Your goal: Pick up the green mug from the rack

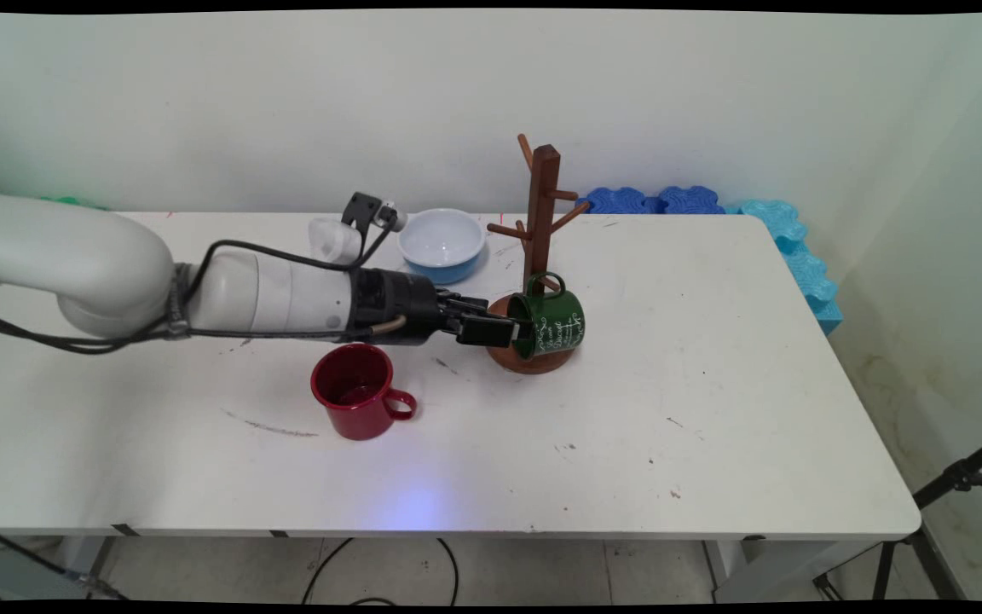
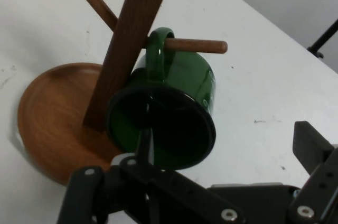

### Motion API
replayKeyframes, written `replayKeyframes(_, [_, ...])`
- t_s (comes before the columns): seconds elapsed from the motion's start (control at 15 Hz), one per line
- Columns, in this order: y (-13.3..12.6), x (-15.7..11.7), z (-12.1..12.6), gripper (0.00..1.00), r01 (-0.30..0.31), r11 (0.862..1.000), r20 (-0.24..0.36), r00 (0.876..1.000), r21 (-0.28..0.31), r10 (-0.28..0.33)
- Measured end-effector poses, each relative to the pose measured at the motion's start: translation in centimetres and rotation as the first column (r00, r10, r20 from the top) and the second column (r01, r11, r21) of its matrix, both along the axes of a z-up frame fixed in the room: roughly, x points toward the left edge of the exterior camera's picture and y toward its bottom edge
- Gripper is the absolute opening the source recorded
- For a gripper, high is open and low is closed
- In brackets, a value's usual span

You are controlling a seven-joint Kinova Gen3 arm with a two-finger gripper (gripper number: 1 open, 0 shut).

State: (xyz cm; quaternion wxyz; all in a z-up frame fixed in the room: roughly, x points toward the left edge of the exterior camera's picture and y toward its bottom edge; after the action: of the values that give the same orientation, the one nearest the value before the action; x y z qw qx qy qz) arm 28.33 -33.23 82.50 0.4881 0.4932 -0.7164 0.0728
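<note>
Gripper (image 1: 515,331) level at the green mug's (image 1: 552,324) mouth, fingers spread, nothing clamped. The mug hangs by its handle on a low peg of the wooden mug tree (image 1: 540,230), tipped sideways over the tree's round base. Red mug (image 1: 356,390) stands upright just beside the arm, blue bowl (image 1: 441,244) behind.
</note>
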Motion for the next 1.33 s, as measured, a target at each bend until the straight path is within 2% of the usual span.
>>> replayKeyframes(0.47, [-0.5,-1.3,-2.3,1.00,-0.047,0.999,-0.032,0.998,-0.004,0.047])
replayKeyframes(1.33, [-2.2,-3.8,-5.1,1.00,-0.059,0.998,-0.064,0.996,-0.017,0.058])
